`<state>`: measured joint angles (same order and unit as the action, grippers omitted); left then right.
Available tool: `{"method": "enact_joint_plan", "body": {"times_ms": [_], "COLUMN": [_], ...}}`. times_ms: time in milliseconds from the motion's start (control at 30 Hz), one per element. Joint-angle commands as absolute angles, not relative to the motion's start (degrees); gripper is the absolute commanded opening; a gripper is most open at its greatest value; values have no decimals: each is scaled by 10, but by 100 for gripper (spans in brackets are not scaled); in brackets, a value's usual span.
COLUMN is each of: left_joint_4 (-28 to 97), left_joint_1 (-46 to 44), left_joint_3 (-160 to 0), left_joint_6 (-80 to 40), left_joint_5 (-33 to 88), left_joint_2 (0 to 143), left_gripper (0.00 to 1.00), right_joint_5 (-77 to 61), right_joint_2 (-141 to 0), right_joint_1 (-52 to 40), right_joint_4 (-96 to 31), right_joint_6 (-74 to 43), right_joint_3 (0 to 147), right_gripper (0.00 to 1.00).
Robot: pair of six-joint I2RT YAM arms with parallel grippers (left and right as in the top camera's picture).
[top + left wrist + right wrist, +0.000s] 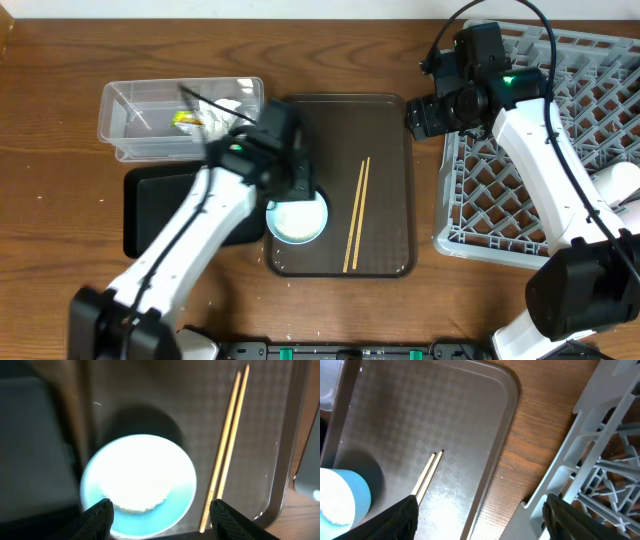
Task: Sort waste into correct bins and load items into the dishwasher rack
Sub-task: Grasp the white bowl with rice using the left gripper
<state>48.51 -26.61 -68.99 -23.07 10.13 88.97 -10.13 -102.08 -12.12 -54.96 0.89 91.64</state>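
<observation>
Overhead, the grey lattice dishwasher rack [600, 70] fills the right side of the desk [50, 70]. A thin strip of wood grain separates it from the brown serving tray [340, 130], whose textured floor lies mostly bare. Left of that, the clear tub [125, 110] sits behind the flat black tray [150, 215]. The round blue bowl [300, 225], white inside, stands in the serving tray's corner nearest the left arm. The left fingers [100, 517] hover spread apart above it, clamping nothing. Two thin wooden chopsticks [357, 215] lie side by side just right of the bowl. The right fingers [402, 517] hang apart over the tray's right rim.
</observation>
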Motion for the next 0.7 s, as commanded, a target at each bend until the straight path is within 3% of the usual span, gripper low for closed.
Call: {"method": "enact_joint_plan", "body": {"times_ms": [0,200,500,567,667], "left_joint_4": [474,431,410,410,415], "left_joint_1": [-300,-340,-346,-346,-342], "left_joint_3": [-681,-681,-681,-681,-683], "left_joint_6": [-263,-263,-262,-262,-260], "left_joint_5": [98,98,84,71,67], "left_joint_2": [936,1019,1071,1070,1066], "left_gripper": [65,64,27,10,6], "right_joint_5": [-92,-92,-92,-92,-92], "right_joint_2": [-1023,-1023,-1023,-1023,-1023], "right_joint_1": [-119,-119,-116,-116,-116], "right_joint_4": [-548,-550,-551,-551,-551], "right_joint_6": [-2,-2,-2,-2,-2], "right_joint_3": [914,914,914,914,914], "right_gripper": [79,80,80,79,79]}}
